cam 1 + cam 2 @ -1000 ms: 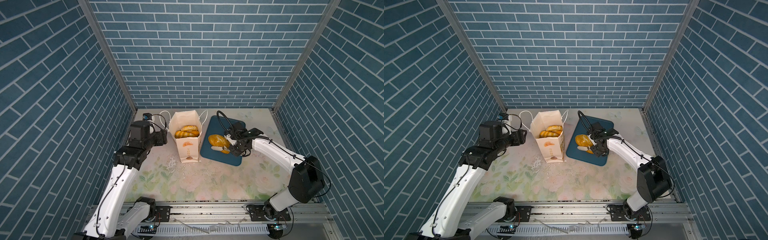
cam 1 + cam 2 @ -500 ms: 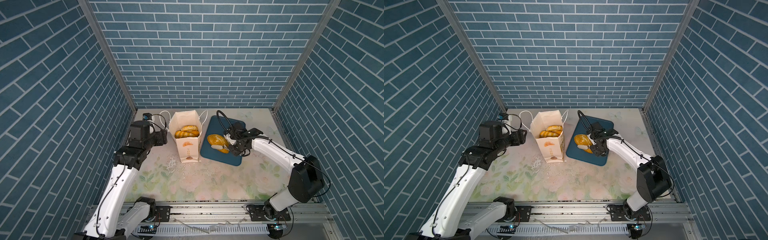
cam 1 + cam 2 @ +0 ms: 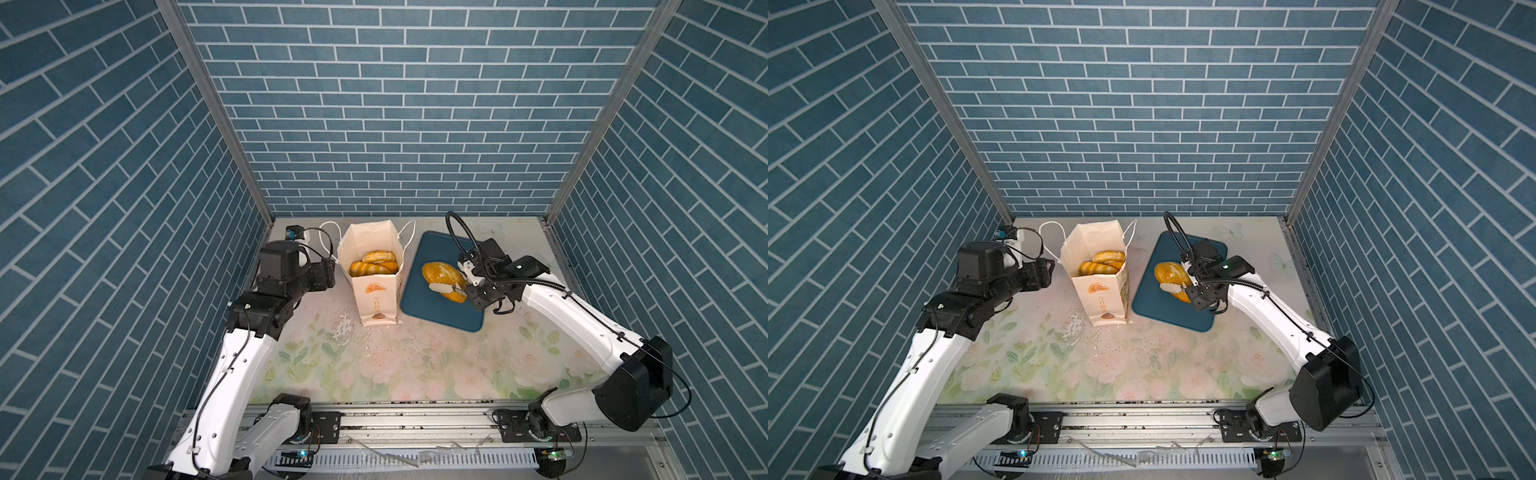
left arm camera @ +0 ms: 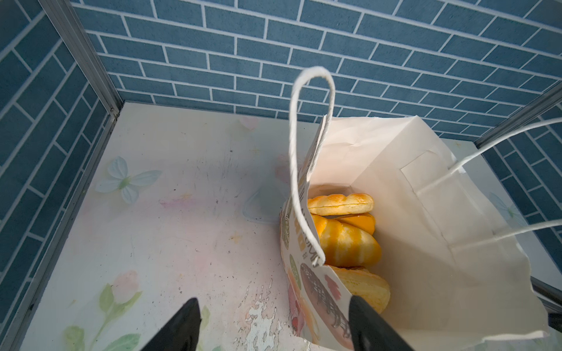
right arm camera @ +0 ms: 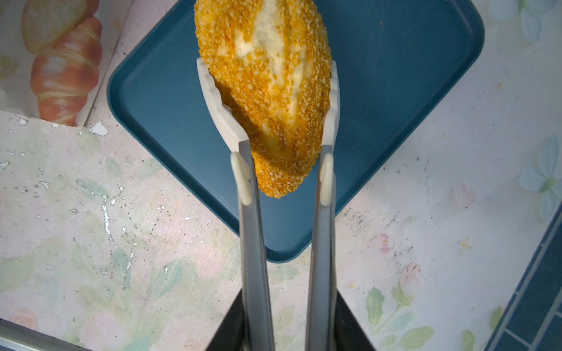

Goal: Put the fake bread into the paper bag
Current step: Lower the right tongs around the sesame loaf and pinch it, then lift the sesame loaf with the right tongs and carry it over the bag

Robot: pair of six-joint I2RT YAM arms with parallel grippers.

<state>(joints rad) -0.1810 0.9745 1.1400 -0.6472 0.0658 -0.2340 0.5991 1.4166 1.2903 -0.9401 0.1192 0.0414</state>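
- Most of the job looks done: several buns (image 3: 372, 265) already sit in the paper bag (image 3: 377, 300).
- Only the big loaf (image 3: 441, 277) is left, over the tray (image 3: 442, 318).
- Right end effector (image 5: 289, 316) squeezes tongs (image 5: 251, 212) that are clamped on the loaf.
- Left end effector (image 4: 273, 304) has its fingers apart, held in the air left of the bag.

Bright even light, soft shadows, edge distortion

One cream-white paper bag (image 3: 376, 301), one dark blue tray (image 3: 432, 309), one pair of steel tongs with white tips (image 5: 253, 243), one large crumb-coated oval loaf (image 5: 267, 76), four glossy golden pastries (image 4: 346, 246) showing inside the bag.
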